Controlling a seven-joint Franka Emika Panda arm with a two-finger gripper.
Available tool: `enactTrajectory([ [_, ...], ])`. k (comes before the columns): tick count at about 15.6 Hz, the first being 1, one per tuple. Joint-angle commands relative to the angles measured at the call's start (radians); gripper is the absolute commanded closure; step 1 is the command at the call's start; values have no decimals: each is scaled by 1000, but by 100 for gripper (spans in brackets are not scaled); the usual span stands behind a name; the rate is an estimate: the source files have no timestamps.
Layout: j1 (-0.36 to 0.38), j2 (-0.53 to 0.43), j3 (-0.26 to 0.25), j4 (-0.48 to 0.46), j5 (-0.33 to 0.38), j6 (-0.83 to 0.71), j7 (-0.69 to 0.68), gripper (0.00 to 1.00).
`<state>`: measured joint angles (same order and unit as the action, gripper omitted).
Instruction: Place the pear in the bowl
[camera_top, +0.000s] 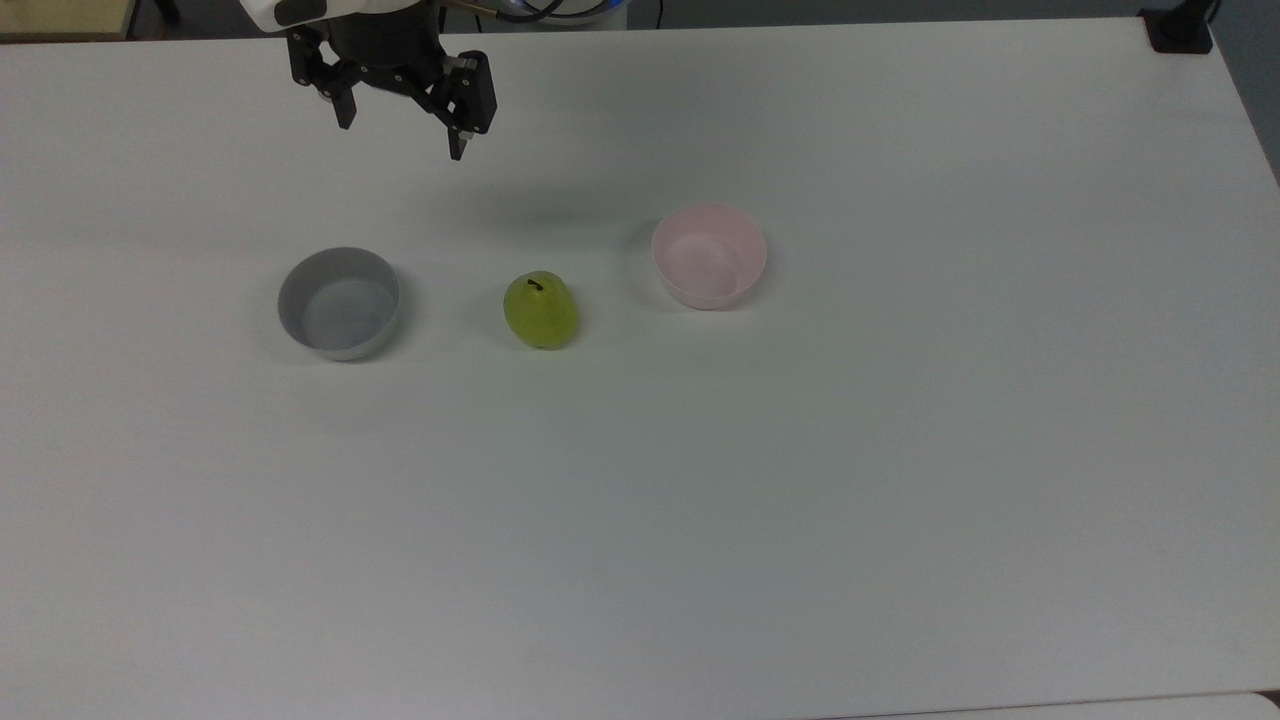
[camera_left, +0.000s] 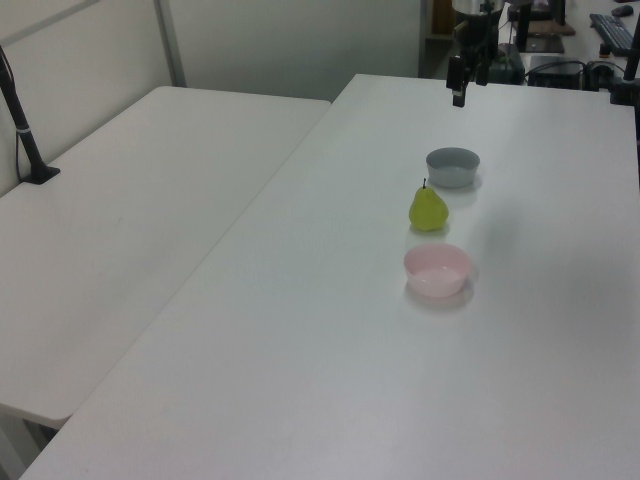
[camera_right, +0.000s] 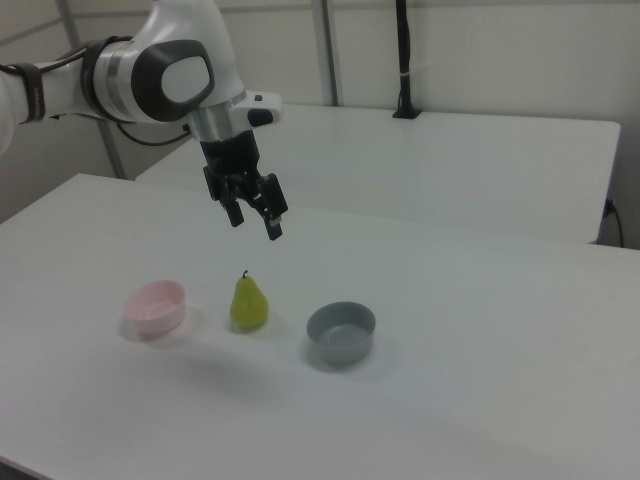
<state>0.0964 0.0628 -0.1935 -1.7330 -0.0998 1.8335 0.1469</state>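
The yellow-green pear (camera_top: 540, 310) (camera_left: 428, 208) (camera_right: 248, 303) stands upright on the white table, between two bowls. The pale pink bowl (camera_top: 709, 255) (camera_left: 437, 271) (camera_right: 156, 306) sits empty to the pear's right in the top view. My gripper (camera_top: 400, 140) (camera_right: 256, 225) (camera_left: 458, 96) hangs open in the air above the table, behind the pear and nearer the grey bowl's side in the top view. Nothing is between its fingers.
An empty grey bowl (camera_top: 340, 303) (camera_left: 453, 166) (camera_right: 341, 333) sits on the pear's other side. A second white table (camera_left: 120, 220) adjoins this one. A black post (camera_right: 404, 60) stands on the far table, and a black clamp (camera_top: 1180, 30) sits at the table corner.
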Motion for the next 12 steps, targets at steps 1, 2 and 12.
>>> enactTrajectory([
  [1,5,-46,-26,-17,20,-40,-16,0],
  [2,5,-46,-26,-17,20,-40,-16,0],
  [12,6,-37,-33,19,22,-36,-75,0],
])
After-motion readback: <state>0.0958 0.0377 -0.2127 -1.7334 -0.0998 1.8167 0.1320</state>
